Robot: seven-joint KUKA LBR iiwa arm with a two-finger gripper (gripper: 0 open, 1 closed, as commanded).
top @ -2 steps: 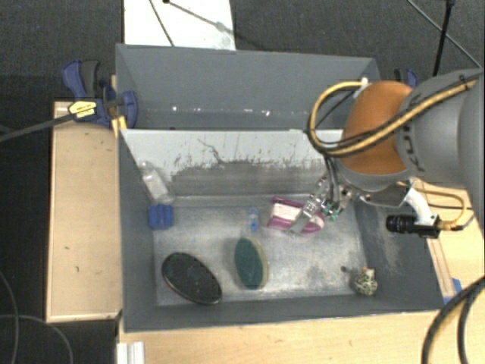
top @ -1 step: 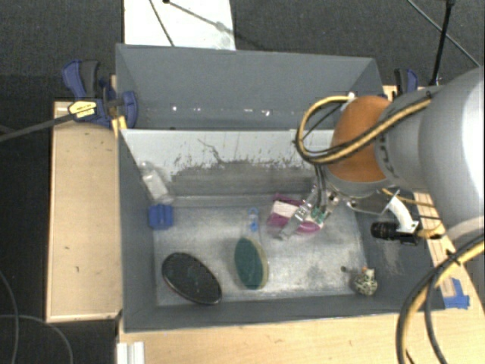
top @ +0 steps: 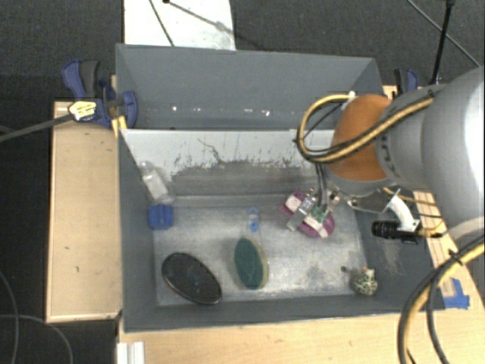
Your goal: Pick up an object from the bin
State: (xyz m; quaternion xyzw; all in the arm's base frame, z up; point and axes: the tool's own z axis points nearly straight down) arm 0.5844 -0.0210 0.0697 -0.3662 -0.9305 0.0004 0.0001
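Note:
My gripper (top: 324, 199) is down in the right half of the bin, just under the orange cover. It stands right at a small magenta and white thing with a green part (top: 305, 215), which lies tilted on the bin floor near the back wall. The gripper's tip overlaps this thing's right end, so I cannot see whether it has hold of it. A small pale blue piece (top: 253, 220) lies to its left. A dark green oval with a yellow edge (top: 249, 263) lies further forward.
A black oval disc (top: 191, 277) lies at the front left. A blue block (top: 160, 217) and a clear plastic piece (top: 154, 179) sit against the left wall. A small olive knobbly thing (top: 365, 282) lies in the front right corner. The arm and its cables cover the bin's right side.

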